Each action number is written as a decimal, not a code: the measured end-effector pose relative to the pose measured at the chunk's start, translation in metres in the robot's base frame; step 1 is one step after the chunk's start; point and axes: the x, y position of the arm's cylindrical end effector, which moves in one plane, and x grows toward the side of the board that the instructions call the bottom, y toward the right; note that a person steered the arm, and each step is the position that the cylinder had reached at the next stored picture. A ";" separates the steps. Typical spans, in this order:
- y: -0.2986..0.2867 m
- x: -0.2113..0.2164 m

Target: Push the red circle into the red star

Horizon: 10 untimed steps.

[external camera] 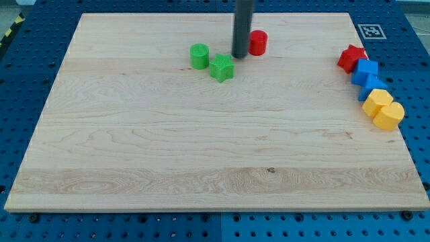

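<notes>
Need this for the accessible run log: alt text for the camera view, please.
My tip sits just to the view's left of the red circle near the top of a wooden board, with the red star far off at the right edge. A green circle and green star lie left of the tip; blue blocks and yellow blocks trail below the red star.

Evenly and brightly lit from overhead, with only faint, short shadows under the coloured blocks on the pale wooden board (201,148), no glare, sharp focus throughout, slight softness along the dark upright rod (242,27).
</notes>
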 end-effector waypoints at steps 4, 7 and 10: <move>0.120 -0.013; 0.162 -0.002; 0.189 -0.002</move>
